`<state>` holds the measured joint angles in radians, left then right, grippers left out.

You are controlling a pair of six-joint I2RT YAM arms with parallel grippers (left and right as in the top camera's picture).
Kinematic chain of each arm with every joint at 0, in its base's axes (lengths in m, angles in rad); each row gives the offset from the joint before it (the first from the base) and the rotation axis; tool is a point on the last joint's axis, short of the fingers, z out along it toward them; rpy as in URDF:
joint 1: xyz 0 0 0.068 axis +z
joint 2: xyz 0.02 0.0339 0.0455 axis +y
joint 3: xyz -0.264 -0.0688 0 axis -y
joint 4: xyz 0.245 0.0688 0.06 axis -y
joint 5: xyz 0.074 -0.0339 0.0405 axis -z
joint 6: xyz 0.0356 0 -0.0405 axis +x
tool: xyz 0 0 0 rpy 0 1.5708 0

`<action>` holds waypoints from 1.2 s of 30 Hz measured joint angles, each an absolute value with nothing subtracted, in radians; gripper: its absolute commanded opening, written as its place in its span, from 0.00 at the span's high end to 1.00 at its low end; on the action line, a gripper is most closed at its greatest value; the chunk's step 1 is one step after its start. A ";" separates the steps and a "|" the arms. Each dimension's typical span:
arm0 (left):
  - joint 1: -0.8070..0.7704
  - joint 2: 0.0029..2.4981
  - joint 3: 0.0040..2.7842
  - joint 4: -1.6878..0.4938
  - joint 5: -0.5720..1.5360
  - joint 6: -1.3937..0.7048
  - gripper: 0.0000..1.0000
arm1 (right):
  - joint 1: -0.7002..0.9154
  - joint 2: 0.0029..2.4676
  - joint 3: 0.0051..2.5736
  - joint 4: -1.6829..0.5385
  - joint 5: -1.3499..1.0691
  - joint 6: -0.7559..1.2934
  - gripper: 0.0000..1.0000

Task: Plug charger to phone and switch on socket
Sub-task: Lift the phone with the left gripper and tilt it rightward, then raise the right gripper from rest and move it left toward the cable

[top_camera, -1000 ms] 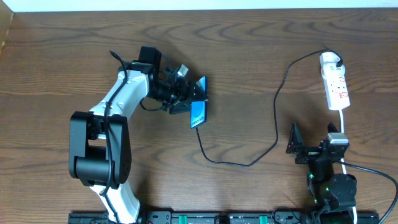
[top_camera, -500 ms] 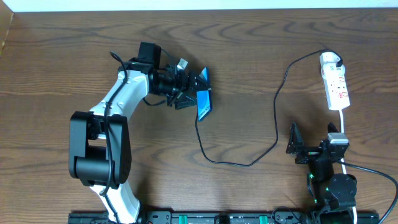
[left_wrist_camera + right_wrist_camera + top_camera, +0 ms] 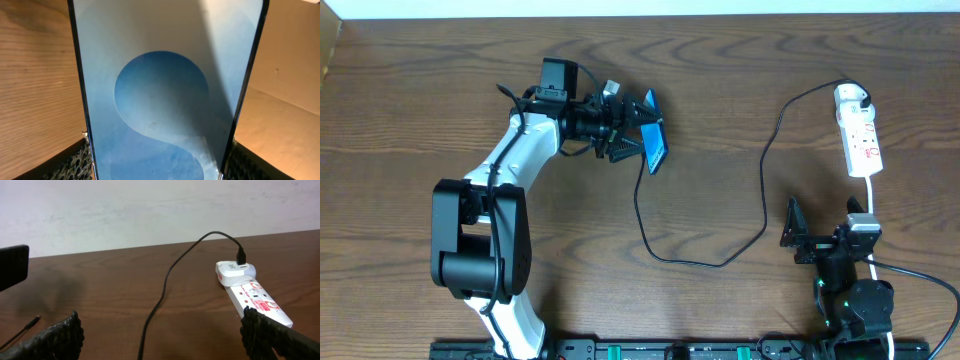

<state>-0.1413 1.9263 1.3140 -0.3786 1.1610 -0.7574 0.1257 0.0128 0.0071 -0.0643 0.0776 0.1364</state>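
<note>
Clamping the phone point(image 3: 655, 146), the left hand point(image 3: 638, 130) holds it tilted near the surface's point(image 3: 420, 80) far edge, probably to present its port for the charger point(image 3: 765, 195), plugged into the socket point(image 3: 861, 138) by the right edge; the right hand point(image 3: 789, 229) idles, spread apart.

A dark brown wooden table point(image 3: 420, 80) with a pale wall point(image 3: 100, 205) behind its far edge

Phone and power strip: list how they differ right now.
The phone is clamped in the left gripper, tilted up off the table; the power strip lies flat, no gripper on it. The phone shows a bright blue screen; the power strip is white with red marks. Both are slim and elongated.
</note>
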 measured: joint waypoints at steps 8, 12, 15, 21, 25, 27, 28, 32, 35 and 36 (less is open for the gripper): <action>-0.141 1.926 1.314 -0.251 1.174 -0.908 0.35 | 0.126 0.013 0.007 -0.064 0.078 0.136 0.01; -0.141 1.926 1.314 -0.197 1.176 -0.977 0.35 | 0.126 0.013 0.007 -0.064 0.078 0.136 0.01; -0.141 1.926 1.314 -0.160 1.177 -1.023 0.35 | 0.126 0.013 0.007 -0.064 0.078 0.136 0.01; -0.141 1.926 1.314 -0.089 1.177 -1.118 0.35 | 0.126 0.013 0.007 -0.064 0.078 0.136 0.01; -0.141 1.926 1.314 -0.068 1.177 -1.166 0.35 | 0.126 0.013 0.007 -0.064 0.078 0.136 0.01; -0.141 1.926 1.314 -0.068 1.177 -1.188 0.35 | 0.126 0.013 0.007 -0.064 0.078 0.136 0.01; -0.141 1.926 1.314 -0.068 1.177 -1.203 0.35 | 0.126 0.013 0.007 -0.064 0.078 0.136 0.01; -0.141 1.926 1.314 -0.067 1.177 -1.264 0.35 | 0.126 0.013 0.007 -0.064 0.078 0.136 0.01; -0.141 1.926 1.314 -0.067 1.177 -1.302 0.34 | 0.126 0.013 0.007 -0.064 0.078 0.136 0.01; -0.141 1.926 1.314 -0.067 1.177 -1.310 0.35 | 0.126 0.013 0.007 -0.064 0.078 0.136 0.01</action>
<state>-0.1413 1.9263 1.3136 -0.0669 1.1774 -1.3098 0.1257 0.0128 0.0071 -0.0635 0.0776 0.1364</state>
